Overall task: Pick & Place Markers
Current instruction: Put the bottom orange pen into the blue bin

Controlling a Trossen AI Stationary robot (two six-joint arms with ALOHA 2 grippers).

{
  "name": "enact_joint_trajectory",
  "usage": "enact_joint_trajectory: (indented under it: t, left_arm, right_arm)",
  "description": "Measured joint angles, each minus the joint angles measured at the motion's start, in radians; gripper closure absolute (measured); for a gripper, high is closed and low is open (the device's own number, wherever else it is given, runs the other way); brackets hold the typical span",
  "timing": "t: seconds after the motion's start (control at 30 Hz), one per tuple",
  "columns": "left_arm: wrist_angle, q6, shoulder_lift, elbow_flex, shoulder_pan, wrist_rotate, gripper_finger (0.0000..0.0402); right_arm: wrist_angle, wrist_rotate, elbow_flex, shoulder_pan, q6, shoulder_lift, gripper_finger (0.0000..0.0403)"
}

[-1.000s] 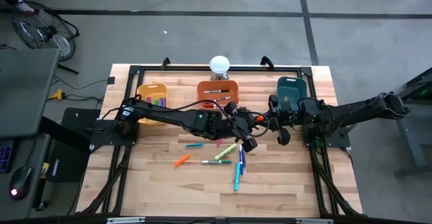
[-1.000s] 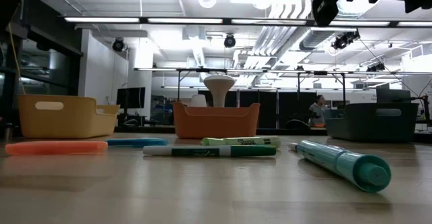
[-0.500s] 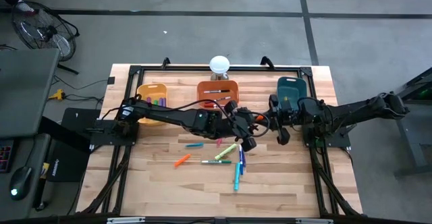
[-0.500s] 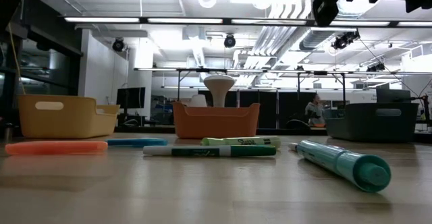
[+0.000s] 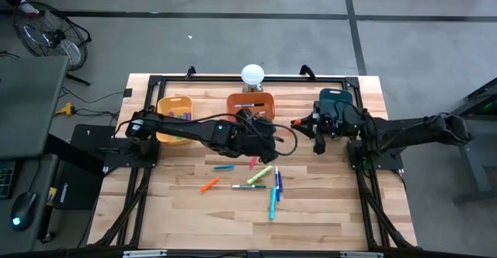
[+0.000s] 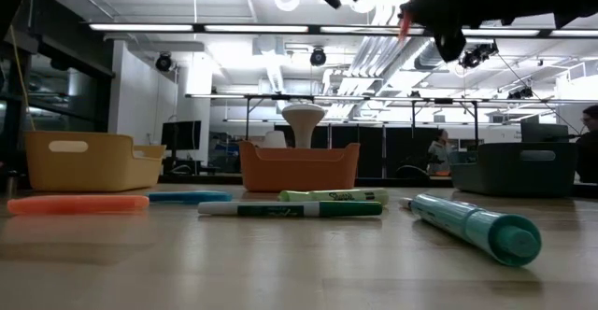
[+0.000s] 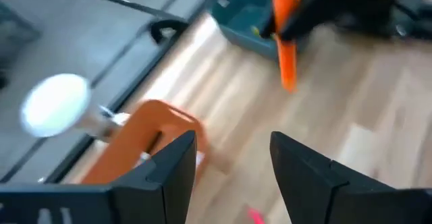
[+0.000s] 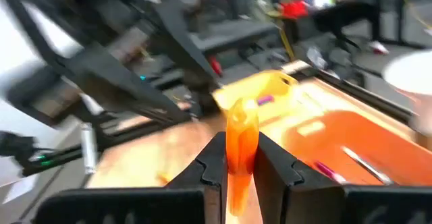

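Now that the left gripper (image 7: 229, 163) has let go, the right gripper (image 8: 237, 158) alone clamps the orange marker (image 8: 241, 140), handover done.

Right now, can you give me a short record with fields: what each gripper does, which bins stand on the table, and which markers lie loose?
right gripper: shut on the orange marker, held in the air near the teal plastic bin
left gripper: open, empty, near the orange plastic bin
bins: yellow plastic bin, orange, teal, in a row at the far edge
loose markers: several on the wooden table, among them a large teal marker and a green-capped white marker
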Motion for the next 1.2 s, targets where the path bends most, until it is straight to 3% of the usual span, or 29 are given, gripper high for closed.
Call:
enact_joint_trajectory:
  t: [0.17, 0.27, 0.47, 0.53, 0.73, 0.77, 0.93, 1.0, 1.2]
  left_arm:
    - [-0.181, -0.064, -0.052, -0.001, 0.001, -0.086, 0.0216]
    - [-0.232, -0.068, -0.056, -0.021, 0.017, -0.109, 0.0216]
    - [-0.229, -0.050, -0.089, -0.126, 0.072, -0.152, 0.0216]
    - [-0.218, -0.045, -0.107, -0.191, 0.095, -0.145, 0.0216]
    - [0.075, 0.100, -0.221, -0.450, 0.166, -0.037, 0.0216]
    - [0.166, 0.122, -0.245, -0.495, 0.177, -0.013, 0.0216]
    - [0.314, 0.146, -0.395, -0.711, 0.212, 0.094, 0.0216]
    - [0.244, 0.143, -0.470, -0.790, 0.219, 0.119, 0.0216]
    - [0.280, 0.108, -0.648, -0.965, 0.216, 0.171, 0.0216]
  right_arm:
    - [-0.251, 0.072, 0.091, -0.073, -0.009, -0.001, 0.0365]
    - [-0.470, 0.173, 0.204, -0.123, -0.002, 0.027, 0.0365]
    - [-0.895, 0.315, 0.400, -0.267, 0.093, 0.101, 0.0365]
    - [-0.974, 0.314, 0.423, -0.329, 0.140, 0.119, 0.0365]
    - [-1.125, 0.250, 0.426, -0.533, 0.246, 0.143, 0.0365]
    - [-1.129, 0.230, 0.426, -0.567, 0.247, 0.144, 0.0365]
    - [-1.132, 0.146, 0.426, -0.714, 0.240, 0.184, 0.0365]
    - [-1.131, 0.116, 0.426, -0.754, 0.241, 0.219, 0.0365]
    - [-1.147, 0.050, 0.426, -0.808, 0.239, 0.374, 0.0365]
